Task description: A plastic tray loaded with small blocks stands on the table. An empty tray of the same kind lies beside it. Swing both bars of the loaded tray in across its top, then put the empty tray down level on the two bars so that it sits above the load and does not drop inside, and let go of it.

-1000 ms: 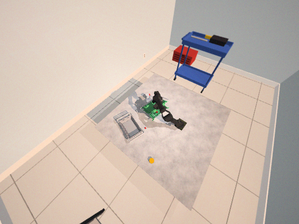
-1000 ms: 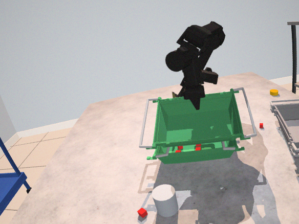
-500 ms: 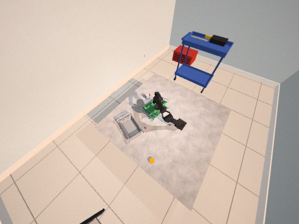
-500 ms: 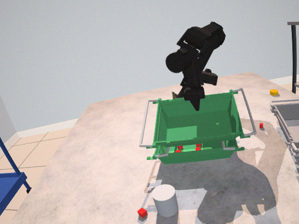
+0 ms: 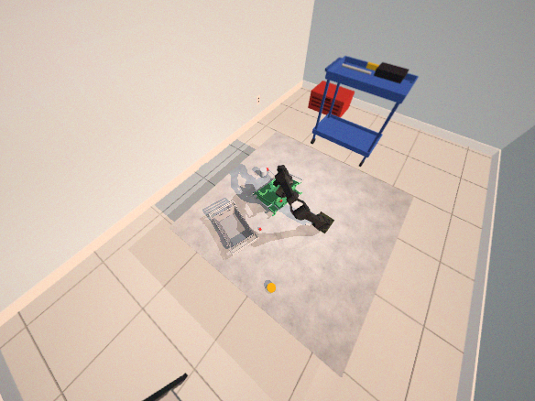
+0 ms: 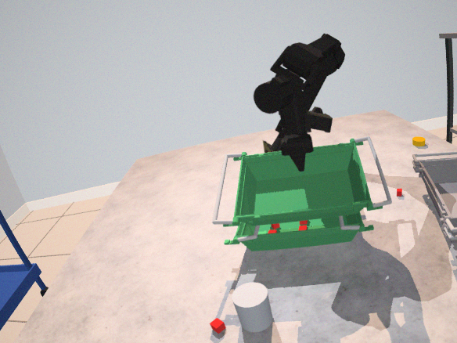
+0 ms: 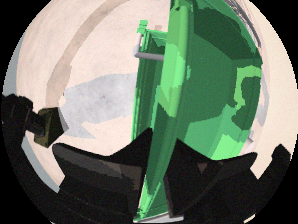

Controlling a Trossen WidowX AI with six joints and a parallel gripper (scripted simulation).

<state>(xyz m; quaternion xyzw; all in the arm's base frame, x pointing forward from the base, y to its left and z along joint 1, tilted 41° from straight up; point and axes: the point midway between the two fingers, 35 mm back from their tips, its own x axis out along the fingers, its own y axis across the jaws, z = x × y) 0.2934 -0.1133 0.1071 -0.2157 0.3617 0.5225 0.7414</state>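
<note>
My gripper (image 6: 300, 167) (image 7: 155, 132) is shut on the back long wall of the empty green tray (image 6: 305, 214) (image 7: 215, 100). That tray is over the loaded tray, looks roughly level, and has its own bars swung out at both ends. The loaded green tray (image 6: 305, 240) (image 7: 142, 92) stands on the table and shows only along its front in the exterior view. Its left bar (image 6: 250, 236) and right bar (image 6: 349, 227) (image 7: 150, 55) run in under the empty tray. Red blocks (image 6: 275, 225) show inside. Whether the empty tray touches the bars cannot be told.
A grey tray (image 5: 253, 239) (image 6: 434, 193) with bars lies beside the trays. A pale cylinder (image 6: 254, 309) and a loose red block (image 6: 217, 326) are in front. Another red block (image 5: 260, 229) (image 6: 399, 192) lies between the trays. A yellow disc (image 5: 271, 287) (image 6: 419, 141) is farther off.
</note>
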